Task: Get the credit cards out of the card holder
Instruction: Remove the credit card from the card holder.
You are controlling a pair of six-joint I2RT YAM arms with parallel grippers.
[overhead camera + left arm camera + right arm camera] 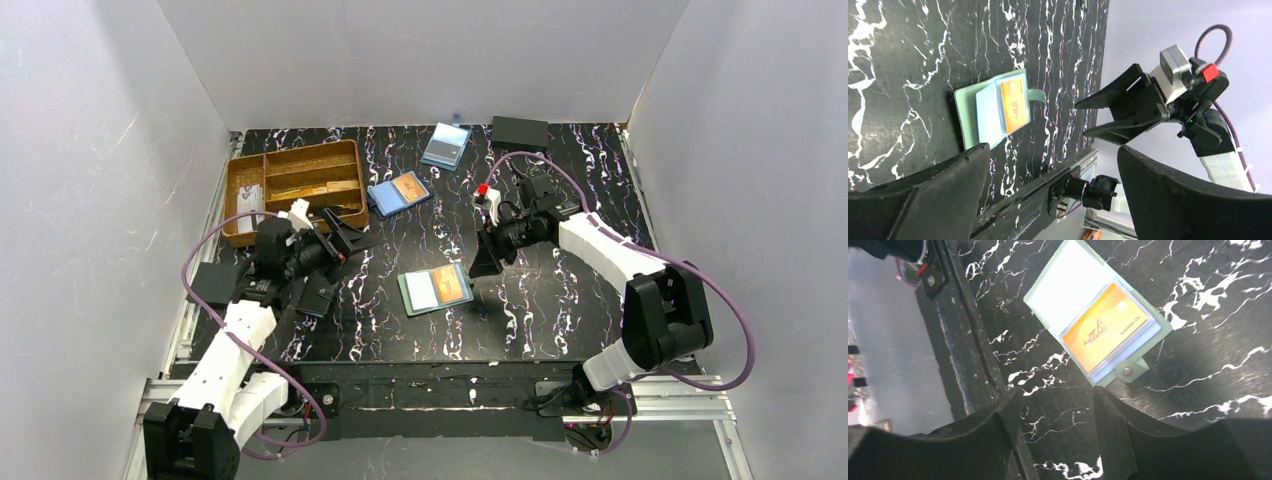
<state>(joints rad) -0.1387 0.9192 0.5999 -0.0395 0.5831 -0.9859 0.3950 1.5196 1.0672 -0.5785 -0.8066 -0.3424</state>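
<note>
Print is seen only on the orange card (1105,327) in the card holder (1063,282): a dark stylised logo, approx. letter-shaped, & one line of small caps beside it, too blurred to be read. No other text, nos. or labels can be read.

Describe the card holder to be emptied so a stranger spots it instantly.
Find the black marbled table; look at its middle, toward the near edge. The card holder lies open, a pale card beside an orange one. Unlike the bright blue holder and pale-blue holder farther back, its border is green.
</note>
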